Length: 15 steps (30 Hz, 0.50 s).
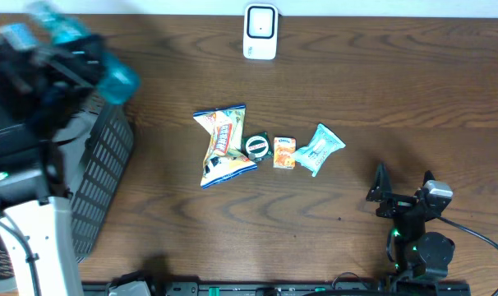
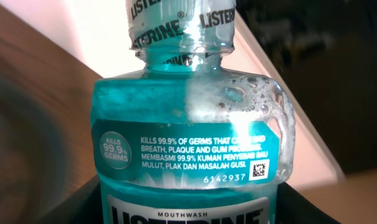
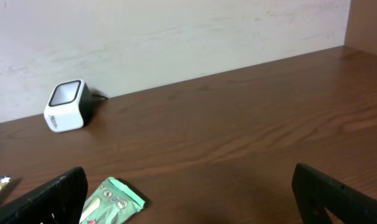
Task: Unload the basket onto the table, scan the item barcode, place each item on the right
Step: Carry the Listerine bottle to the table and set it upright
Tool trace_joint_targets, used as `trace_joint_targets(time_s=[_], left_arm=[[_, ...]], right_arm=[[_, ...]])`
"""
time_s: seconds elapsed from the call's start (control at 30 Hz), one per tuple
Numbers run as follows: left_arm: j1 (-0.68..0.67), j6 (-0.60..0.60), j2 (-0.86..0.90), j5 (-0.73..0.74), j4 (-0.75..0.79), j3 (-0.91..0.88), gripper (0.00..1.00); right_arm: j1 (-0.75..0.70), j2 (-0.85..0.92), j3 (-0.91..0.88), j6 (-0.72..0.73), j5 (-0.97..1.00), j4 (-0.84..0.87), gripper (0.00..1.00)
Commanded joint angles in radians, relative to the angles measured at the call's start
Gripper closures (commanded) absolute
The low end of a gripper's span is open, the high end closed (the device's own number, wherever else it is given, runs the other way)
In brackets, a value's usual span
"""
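Before the scanner [image 1: 260,31], scattered snack packets [image 1: 223,144]

Left jaws part-closed, right jaws wide

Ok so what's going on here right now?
The left gripper holds a blue mouthwash bottle up at the left end of the table, near the black basket and well short of the white scanner. The right gripper sits open and empty. A few small packets lie mid-table.

Overhead looks straight down on table [image 1: 413,74]; left wrist hard against mouthwash bottle [image 2: 188,155]; right wrist low, level, sharing scanner [image 3: 67,106] with overhead.
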Motion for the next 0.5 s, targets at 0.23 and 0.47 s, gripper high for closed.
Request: trace_joint_targets(time_s=[0.23, 0.47], left_arm=[[-0.543, 0.107, 0.129, -0.307, -0.032, 0.037, 0.63], [-0.77, 0.122, 0.315, -0.333, -0.066, 0.037, 0.63]], right_arm=[[0.005, -0.003, -0.001, 0.01, 0.005, -0.004, 0.01], [0.005, -0.003, -0.001, 0.01, 0.005, -0.004, 0.01]])
